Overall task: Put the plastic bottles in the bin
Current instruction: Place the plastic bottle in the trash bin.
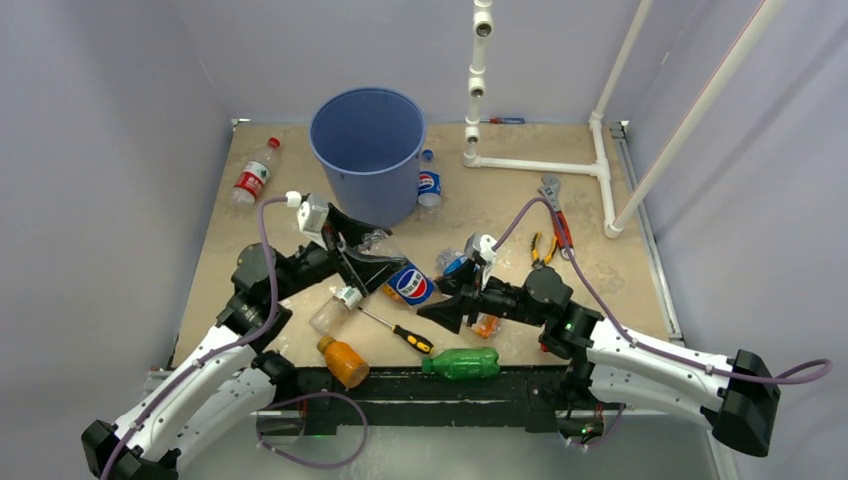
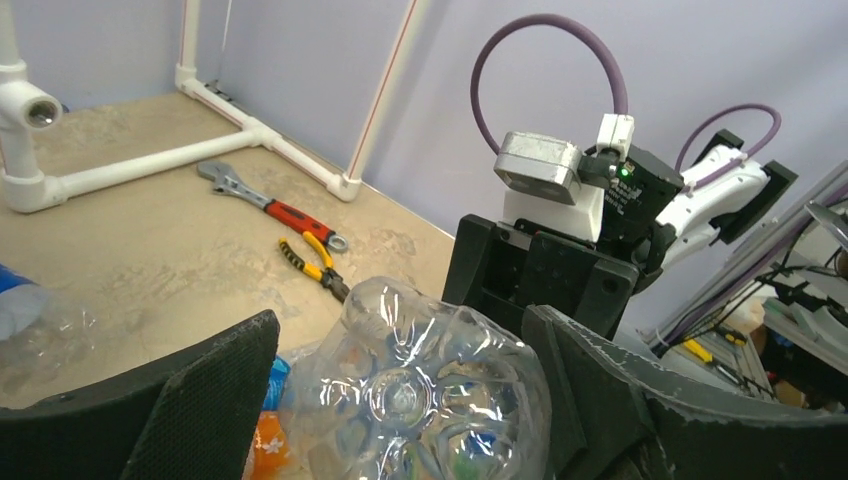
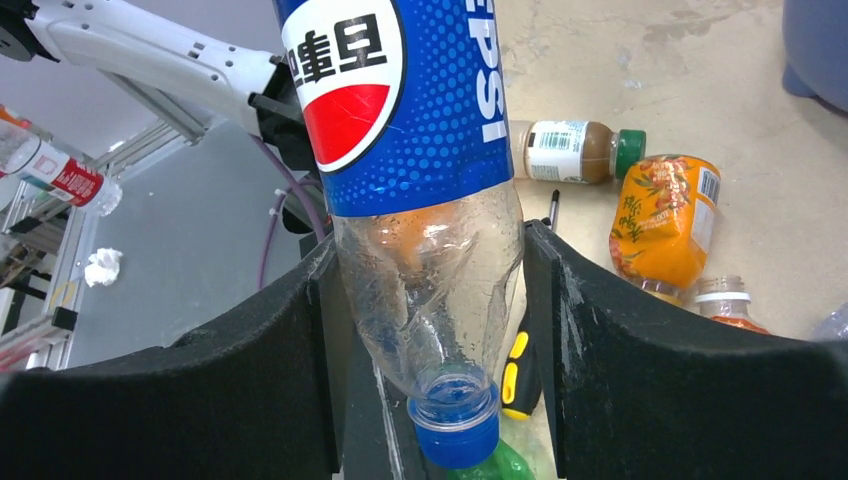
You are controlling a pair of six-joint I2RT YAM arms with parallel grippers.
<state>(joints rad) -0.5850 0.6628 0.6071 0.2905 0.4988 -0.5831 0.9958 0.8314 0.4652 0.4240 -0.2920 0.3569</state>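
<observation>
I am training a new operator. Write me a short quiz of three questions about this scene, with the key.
1. True or false: the green bottle lies inside the blue bin.
2. Which bottle does the right end effector clamp? A) red-label bottle B) Pepsi bottle C) orange bottle
3. Fill in: beside the red-handled wrench lie yellow-handled ____.
Key: 1 false; 2 B; 3 pliers.
</observation>
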